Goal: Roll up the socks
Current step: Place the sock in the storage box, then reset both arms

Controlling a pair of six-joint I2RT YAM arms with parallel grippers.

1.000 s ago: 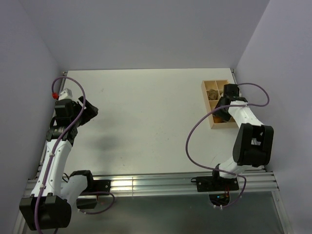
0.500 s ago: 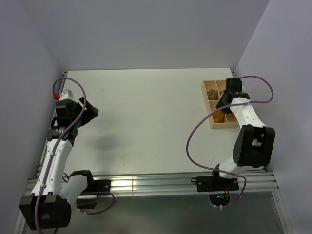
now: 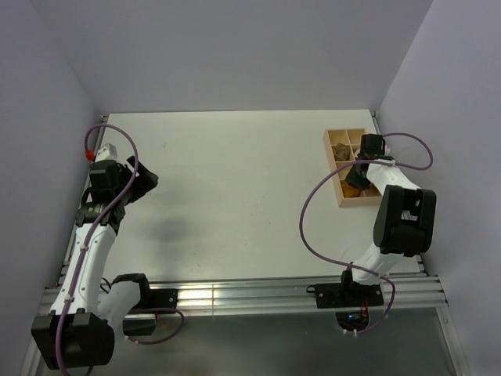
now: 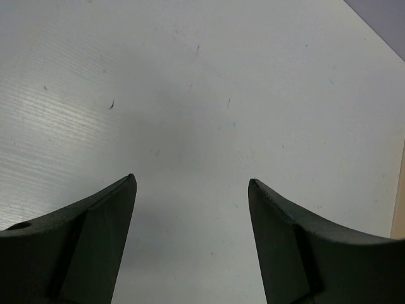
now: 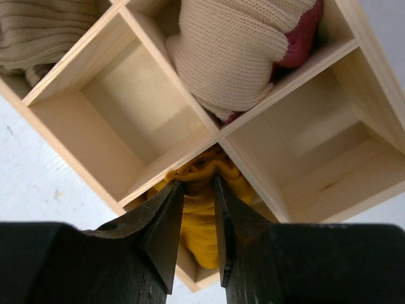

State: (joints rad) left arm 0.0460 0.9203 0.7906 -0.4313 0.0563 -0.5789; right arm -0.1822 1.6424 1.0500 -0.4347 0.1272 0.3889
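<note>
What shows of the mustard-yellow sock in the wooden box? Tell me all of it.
The mustard-yellow knitted sock is ribbed, soft fabric, bunched and crumpled in a compartment of the pale wooden divider box. The right claw pinches a fold of it between both fingers. Its cuff and toe are hidden.

White arms (image 3: 90, 251), black pincers (image 5: 197, 185), purple cables (image 3: 304, 223)

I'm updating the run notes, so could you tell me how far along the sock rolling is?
Done: the socks sit bunched in the wooden tray. In hand: the right hand pinches the mustard sock inside its compartment; the left hand hangs open above the table. Left: let go of that sock, leave it in its compartment, and draw the arm back.
</note>
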